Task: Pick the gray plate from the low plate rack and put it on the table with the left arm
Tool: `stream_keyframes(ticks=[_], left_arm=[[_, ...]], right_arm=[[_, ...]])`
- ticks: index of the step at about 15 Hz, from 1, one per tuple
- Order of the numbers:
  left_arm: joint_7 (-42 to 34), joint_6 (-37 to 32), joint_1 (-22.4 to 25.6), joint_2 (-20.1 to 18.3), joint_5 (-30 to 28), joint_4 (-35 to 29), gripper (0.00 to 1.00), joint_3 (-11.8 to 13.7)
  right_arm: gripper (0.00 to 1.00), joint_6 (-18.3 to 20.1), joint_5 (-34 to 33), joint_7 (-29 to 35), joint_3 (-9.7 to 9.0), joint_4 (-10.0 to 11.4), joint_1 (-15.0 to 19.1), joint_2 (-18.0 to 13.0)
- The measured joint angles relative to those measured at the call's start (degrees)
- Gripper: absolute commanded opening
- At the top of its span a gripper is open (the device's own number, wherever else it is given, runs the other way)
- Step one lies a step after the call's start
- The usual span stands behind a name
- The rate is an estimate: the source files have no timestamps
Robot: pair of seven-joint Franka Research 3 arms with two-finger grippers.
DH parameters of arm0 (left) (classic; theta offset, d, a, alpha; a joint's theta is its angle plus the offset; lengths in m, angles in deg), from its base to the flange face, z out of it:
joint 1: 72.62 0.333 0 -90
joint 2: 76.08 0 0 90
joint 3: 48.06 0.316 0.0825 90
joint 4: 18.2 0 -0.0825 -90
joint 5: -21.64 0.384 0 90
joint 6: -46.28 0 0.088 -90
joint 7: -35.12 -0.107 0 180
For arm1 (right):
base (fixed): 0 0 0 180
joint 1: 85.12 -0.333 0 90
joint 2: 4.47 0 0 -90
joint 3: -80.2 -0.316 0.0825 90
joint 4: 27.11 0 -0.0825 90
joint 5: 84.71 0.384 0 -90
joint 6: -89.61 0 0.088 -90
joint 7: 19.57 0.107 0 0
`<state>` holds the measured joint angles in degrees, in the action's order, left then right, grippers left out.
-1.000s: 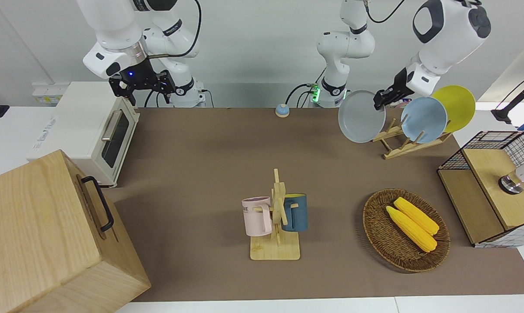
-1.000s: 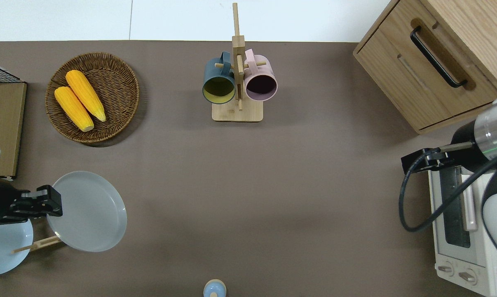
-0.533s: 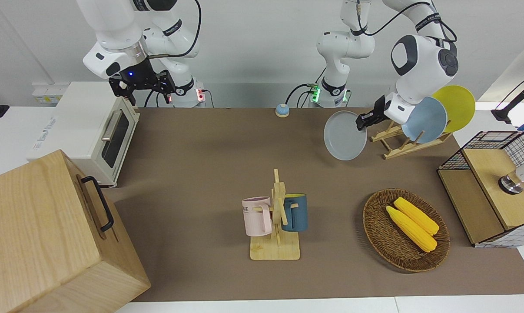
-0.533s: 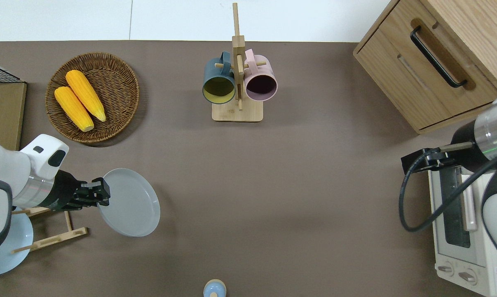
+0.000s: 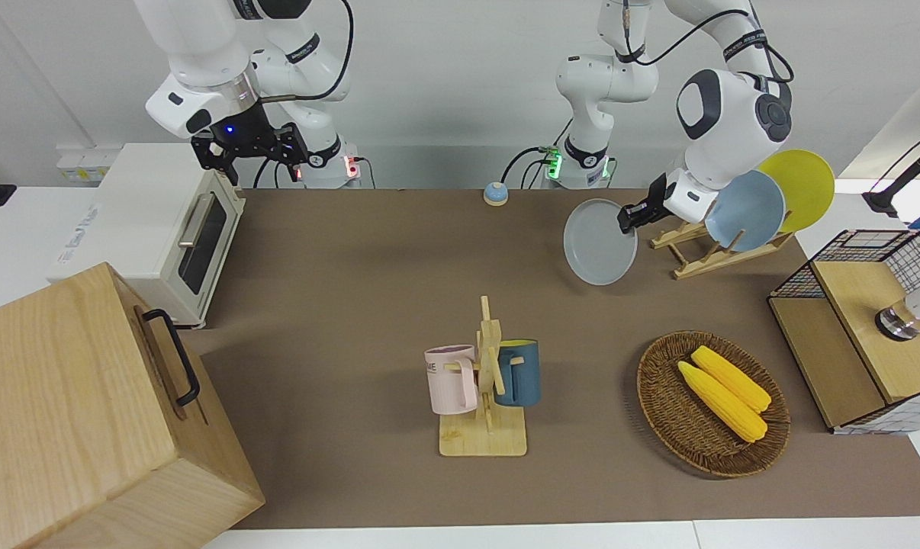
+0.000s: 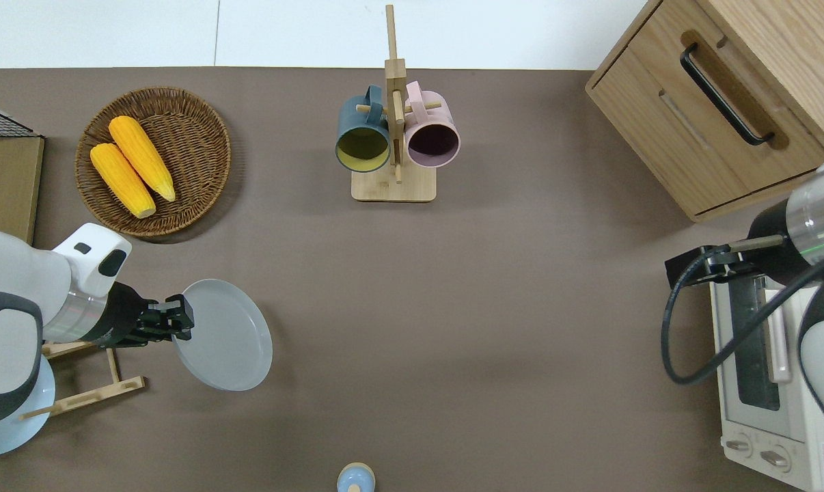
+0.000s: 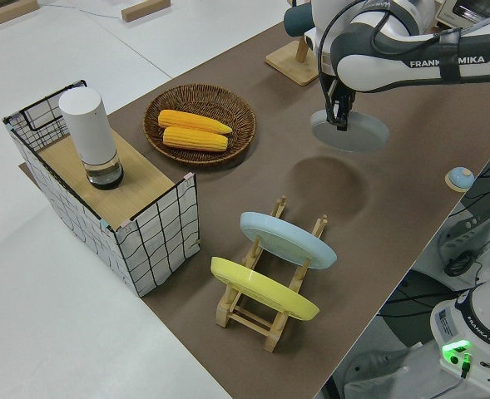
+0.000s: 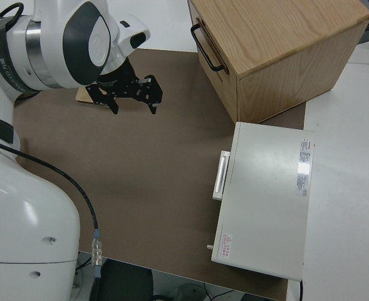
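Clamped on the rim of the round pale gray plate (image 6: 223,334), my left end effector (image 6: 177,324) holds it tilted in the air over the brown table (image 6: 494,328), beside the low wooden plate rack (image 6: 84,383). My left arm (image 5: 723,122) reaches out level from over the rack, where the light blue plate (image 5: 744,210) and yellow plate (image 5: 803,183) lean. My right arm is parked, its end effector (image 8: 129,95) with fingers apart. White walls rise past the table.
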<state>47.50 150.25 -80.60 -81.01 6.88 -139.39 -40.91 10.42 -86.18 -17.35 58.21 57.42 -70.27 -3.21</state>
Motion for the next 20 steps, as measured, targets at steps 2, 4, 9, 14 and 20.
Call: stream_keyframes(ticks=[2, 4, 9, 14, 20], left_arm=[[0.0, 0.27, 0.0, 0.15, 0.0, -0.16, 0.29, -0.05], [-0.02, 0.77, 0.0, 0.29, 0.0, -0.3, 0.64, -0.14], [-0.05, 1.03, 0.0, 0.33, 0.0, -0.5, 0.82, -0.17], [-0.21, 1.04, 0.0, 0.26, 0.67, -0.48, 1.0, -0.2], [-0.43, 0.4, -0.01, -0.91, 10.4, 3.33, 1.0, -1.92]], right_arm=[[0.983, 0.0, 0.0, 0.0, 0.0, 0.0, 0.0, 0.0], [0.983, 0.0, 0.0, 0.0, 0.0, 0.0, 0.0, 0.0], [0.983, 0.0, 0.0, 0.0, 0.0, 0.0, 0.0, 0.0], [0.983, 0.0, 0.0, 0.0, 0.0, 0.0, 0.0, 0.0], [0.983, 0.0, 0.0, 0.0, 0.0, 0.0, 0.0, 0.0]])
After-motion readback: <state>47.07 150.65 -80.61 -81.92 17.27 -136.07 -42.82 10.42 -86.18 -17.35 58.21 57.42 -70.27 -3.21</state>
